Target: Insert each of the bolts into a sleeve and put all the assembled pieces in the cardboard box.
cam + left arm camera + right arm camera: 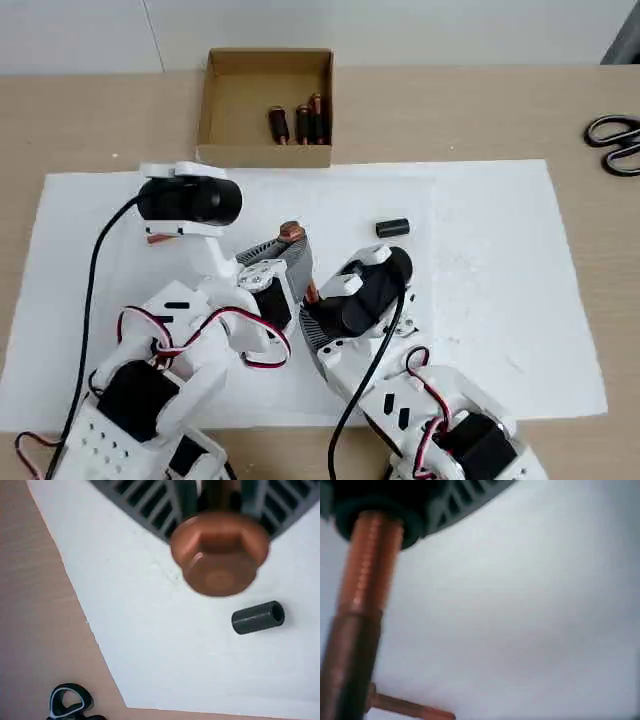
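My left gripper (pixel 288 246) is shut on a copper bolt (pixel 291 231), whose hex head (pixel 220 555) faces the left wrist camera. The bolt's threaded shaft (pixel 367 565) enters a black sleeve (pixel 412 530) on which my right gripper (pixel 318 300) is shut, just beside the left one at the middle of the paper. A second black sleeve (pixel 392 227) (pixel 257 616) lies loose on the paper to the right. Another bolt (pixel 160 238) (pixel 410 709) lies on the paper under the left arm. The cardboard box (pixel 225 100) at the back holds three assembled pieces (pixel 300 123).
A white paper sheet (pixel 480 280) covers the wooden table under both arms. Black scissors (pixel 615 140) (pixel 70 705) lie at the table's right edge. The paper to the right of the arms is open room.
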`<state>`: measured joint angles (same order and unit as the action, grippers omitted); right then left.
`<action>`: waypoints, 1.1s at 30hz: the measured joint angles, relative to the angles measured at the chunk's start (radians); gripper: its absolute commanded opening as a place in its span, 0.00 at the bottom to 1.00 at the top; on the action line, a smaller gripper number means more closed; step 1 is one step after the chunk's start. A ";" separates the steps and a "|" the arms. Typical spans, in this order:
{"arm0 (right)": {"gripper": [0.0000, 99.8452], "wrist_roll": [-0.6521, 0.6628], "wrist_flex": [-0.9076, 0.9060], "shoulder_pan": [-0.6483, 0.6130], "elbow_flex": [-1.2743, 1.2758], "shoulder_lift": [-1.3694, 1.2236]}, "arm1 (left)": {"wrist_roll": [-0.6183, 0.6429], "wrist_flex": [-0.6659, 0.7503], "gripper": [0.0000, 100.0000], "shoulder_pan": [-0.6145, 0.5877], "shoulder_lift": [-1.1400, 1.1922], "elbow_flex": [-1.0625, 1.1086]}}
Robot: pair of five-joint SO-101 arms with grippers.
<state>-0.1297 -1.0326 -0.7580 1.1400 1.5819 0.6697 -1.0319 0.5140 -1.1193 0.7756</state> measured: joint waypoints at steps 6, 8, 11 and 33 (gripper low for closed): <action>0.00 0.000 0.000 0.003 0.002 0.000 | -0.008 -0.002 0.01 0.048 0.000 0.005; 0.00 0.005 -0.002 0.005 0.002 0.000 | -0.008 -0.018 0.01 0.080 0.000 0.006; 0.00 0.031 -0.002 0.005 0.002 0.002 | -0.009 -0.064 0.01 0.110 0.000 0.008; 0.00 0.043 0.002 0.020 0.009 -0.006 | -0.068 -0.186 0.11 0.203 -0.014 0.083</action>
<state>-0.0867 -1.0311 -0.7380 1.1492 1.5758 0.6022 -1.2175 0.7165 -1.1331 0.8585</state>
